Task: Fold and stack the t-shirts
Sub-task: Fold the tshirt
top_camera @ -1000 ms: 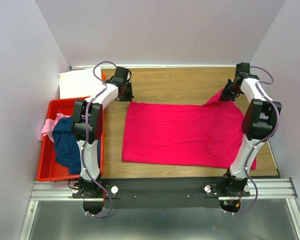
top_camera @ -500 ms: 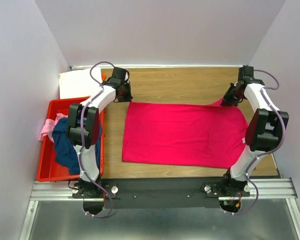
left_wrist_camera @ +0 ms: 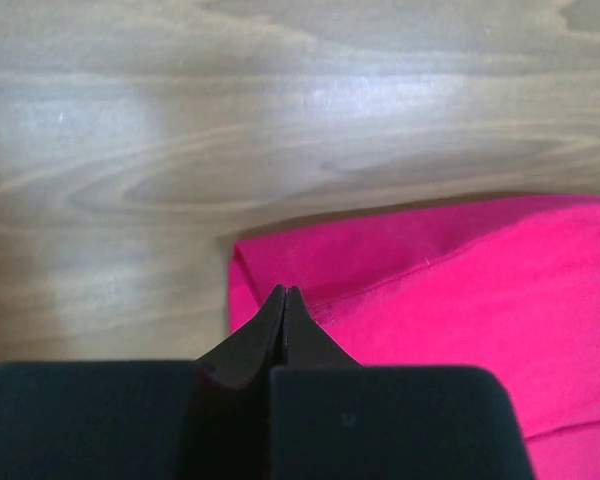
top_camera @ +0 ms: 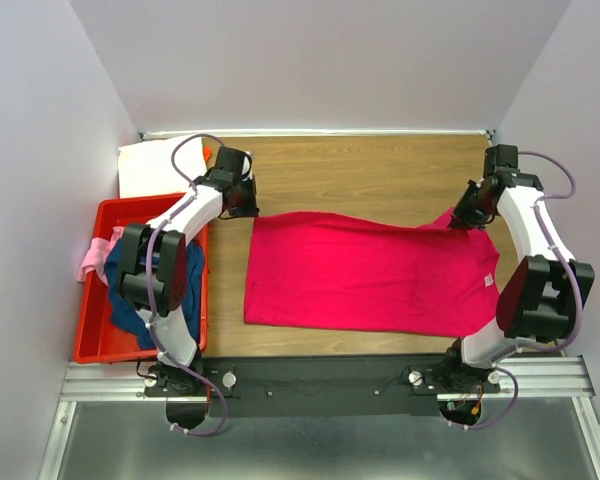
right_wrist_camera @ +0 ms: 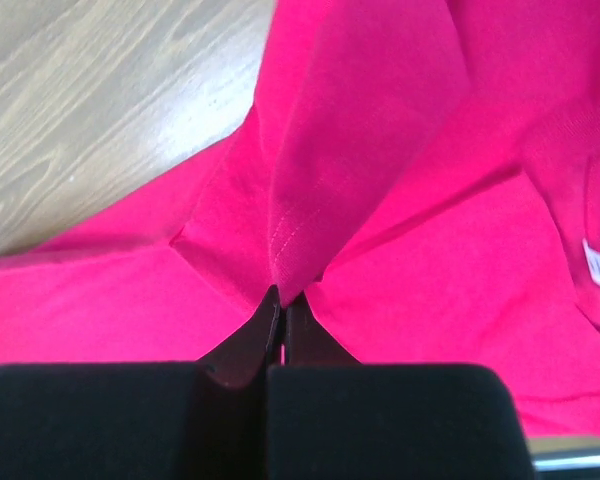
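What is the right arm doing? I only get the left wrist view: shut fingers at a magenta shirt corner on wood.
Observer: The right gripper is shut on a raised fold of the magenta t-shirt at its far right corner.
Operator: Is the shirt lying flat?
Observer: Mostly; from above it lies spread across the table.
Operator: Other shirts?
Observer: A navy t-shirt and a pale pink t-shirt sit in the red bin on the left; white cloth lies beyond it.
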Robot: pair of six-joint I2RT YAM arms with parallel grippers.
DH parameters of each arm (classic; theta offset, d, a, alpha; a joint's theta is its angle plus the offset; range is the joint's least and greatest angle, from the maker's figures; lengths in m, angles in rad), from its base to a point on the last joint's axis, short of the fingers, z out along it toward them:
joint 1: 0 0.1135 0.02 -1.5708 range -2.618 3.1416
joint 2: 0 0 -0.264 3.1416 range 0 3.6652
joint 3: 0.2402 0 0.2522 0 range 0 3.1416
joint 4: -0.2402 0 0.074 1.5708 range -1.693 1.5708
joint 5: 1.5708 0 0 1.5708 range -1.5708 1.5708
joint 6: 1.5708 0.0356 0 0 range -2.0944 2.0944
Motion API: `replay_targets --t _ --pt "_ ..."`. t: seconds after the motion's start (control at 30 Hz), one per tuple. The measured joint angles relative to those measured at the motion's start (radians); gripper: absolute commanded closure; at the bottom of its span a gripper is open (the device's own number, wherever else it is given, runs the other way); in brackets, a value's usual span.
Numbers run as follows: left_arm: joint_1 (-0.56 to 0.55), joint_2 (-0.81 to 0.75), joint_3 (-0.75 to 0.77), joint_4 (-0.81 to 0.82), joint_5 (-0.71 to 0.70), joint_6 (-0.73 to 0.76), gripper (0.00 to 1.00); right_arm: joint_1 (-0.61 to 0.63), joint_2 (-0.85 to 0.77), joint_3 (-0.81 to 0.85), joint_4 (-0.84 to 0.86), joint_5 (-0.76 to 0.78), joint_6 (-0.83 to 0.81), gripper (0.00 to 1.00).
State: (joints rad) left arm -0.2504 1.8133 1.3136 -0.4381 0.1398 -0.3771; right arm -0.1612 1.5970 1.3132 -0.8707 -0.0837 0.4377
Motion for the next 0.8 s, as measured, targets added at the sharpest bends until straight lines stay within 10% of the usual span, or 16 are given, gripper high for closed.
replay_targets --t 0.8 --pt "0.001 -0.284 -0.258 -0.043 0.015 0.057 1.0 0.0 -0.29 -0.138 -0.317 0.064 -0.011 1.0"
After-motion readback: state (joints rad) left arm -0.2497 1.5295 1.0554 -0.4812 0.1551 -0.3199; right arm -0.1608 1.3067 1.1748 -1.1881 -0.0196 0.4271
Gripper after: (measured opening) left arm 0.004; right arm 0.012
